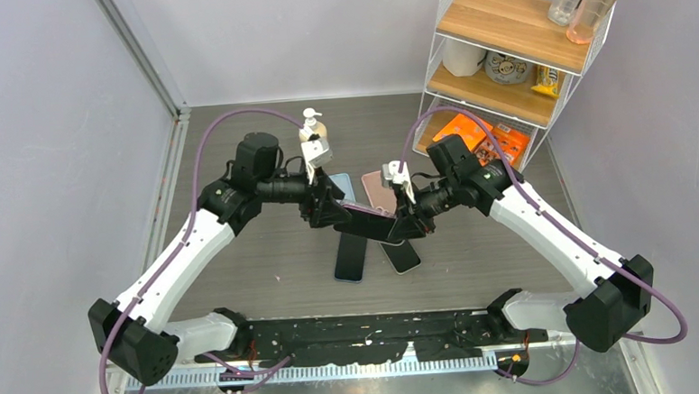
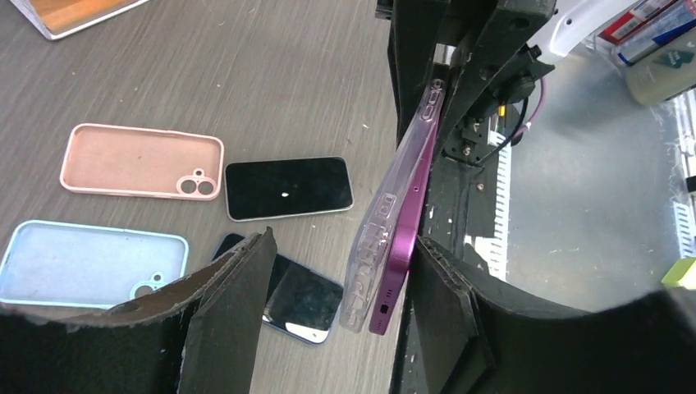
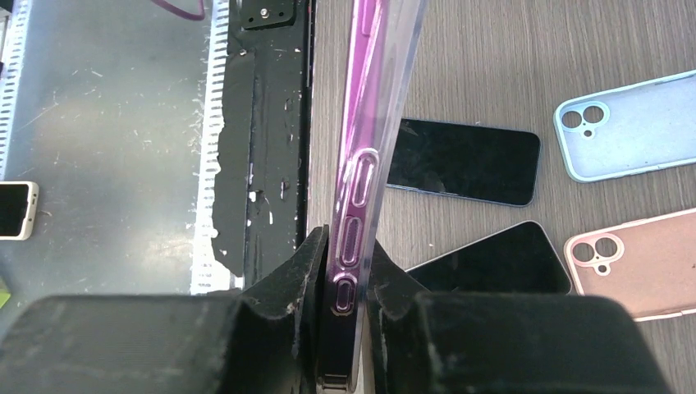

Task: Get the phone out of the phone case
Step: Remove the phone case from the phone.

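Note:
A purple phone [image 2: 404, 246] in a clear case [image 2: 371, 238] is held on edge above the table, between the two arms [image 1: 370, 218]. My right gripper [image 3: 349, 242] is shut on one end of the cased phone [image 3: 354, 123], fingers pressing both faces. My left gripper [image 2: 345, 242] is open around the other end. The phone's face rests against my right-hand finger [image 2: 460, 312], and the other finger [image 2: 234, 312] stands well clear. At this end the clear case stands slightly away from the phone's edge. In the top view the left gripper [image 1: 333, 207] and right gripper [image 1: 406, 223] face each other.
On the table below lie an empty pink case [image 2: 123, 160], an empty light blue case [image 2: 74, 263] and two bare dark phones [image 2: 287, 187] [image 2: 299, 300]. A soap bottle [image 1: 312, 125] stands behind. A wire shelf [image 1: 510, 53] with goods is at the back right.

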Robot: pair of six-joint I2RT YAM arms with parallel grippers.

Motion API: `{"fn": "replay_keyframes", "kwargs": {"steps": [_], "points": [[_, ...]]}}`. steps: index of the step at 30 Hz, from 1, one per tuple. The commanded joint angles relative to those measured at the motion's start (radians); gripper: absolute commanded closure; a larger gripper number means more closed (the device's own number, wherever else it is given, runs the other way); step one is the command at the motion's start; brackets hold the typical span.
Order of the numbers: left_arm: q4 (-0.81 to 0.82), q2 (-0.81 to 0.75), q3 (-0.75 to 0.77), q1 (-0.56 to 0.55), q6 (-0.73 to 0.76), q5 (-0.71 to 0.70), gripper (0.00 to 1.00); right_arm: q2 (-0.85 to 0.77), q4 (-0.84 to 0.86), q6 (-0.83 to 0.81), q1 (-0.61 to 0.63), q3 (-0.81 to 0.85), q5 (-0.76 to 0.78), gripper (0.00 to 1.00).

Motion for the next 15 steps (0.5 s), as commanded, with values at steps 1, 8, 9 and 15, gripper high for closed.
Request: {"fn": "replay_keyframes", "kwargs": {"steps": [1,8,9,15], "points": [[0.201,0.015,-0.012,-0.006,-0.061,-0.060,0.34,-0.039,0.028,-0.057,0.030,0.021,-0.191,0.95],[0.137,-0.010,-0.019,-0.008,0.001,0.016,0.35,-0.038,0.060,-0.028,0.029,0.014,-0.153,0.95],[0.118,-0.012,-0.021,-0.008,0.021,0.033,0.36,-0.040,0.075,-0.016,0.028,0.012,-0.144,0.95],[0.014,-0.023,-0.035,-0.023,0.105,0.161,0.50,-0.039,0.136,0.044,0.027,0.020,-0.084,0.95]]}}
